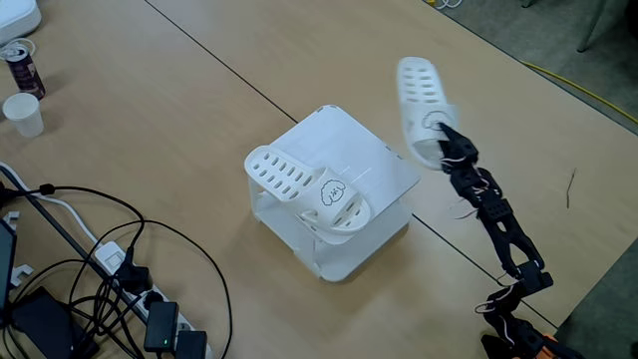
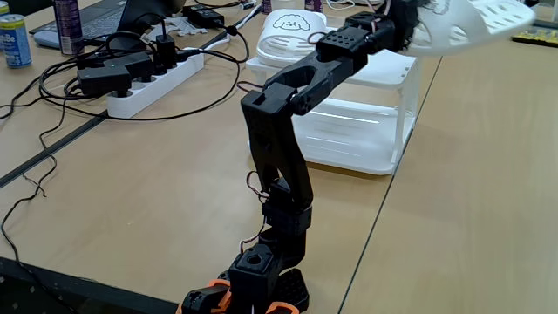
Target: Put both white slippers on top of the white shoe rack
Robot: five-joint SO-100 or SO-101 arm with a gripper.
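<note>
Slippers are the matter in hand: one white slipper (image 1: 317, 192) is already laid on the flat top of the white shoe rack (image 1: 384, 160), seen at the centre of a fixed view, its cartoon face turned toward the lower right; the second slipper (image 1: 424, 95) is held aloft in the upper right of that view, just beyond the rack's right corner, clamped at its toe end by the gripper (image 1: 446, 140); in a fixed view from behind the arm, the same held slipper (image 2: 475, 22) is seen at the top right, above and to the right of the rack (image 2: 366, 131), with the gripper (image 2: 410, 24) closed on it. The step is judged to be the carrying of the second slipper toward the rack, so the task seems roughly half done; the next move is thought to call for a swing toward the frame centre over the bare part of the top beside the first slipper, a lowering, and a release without the resting slipper being nudged off. The surface is a pale wooden table (image 1: 199, 120) with a dark seam; a power strip (image 2: 153, 87) and tangled black cables (image 1: 90, 249) are seen at the lower left, a paper cup (image 1: 22, 113) and a can (image 1: 22, 68) at the upper left; grey floor is seen at the upper right.
</note>
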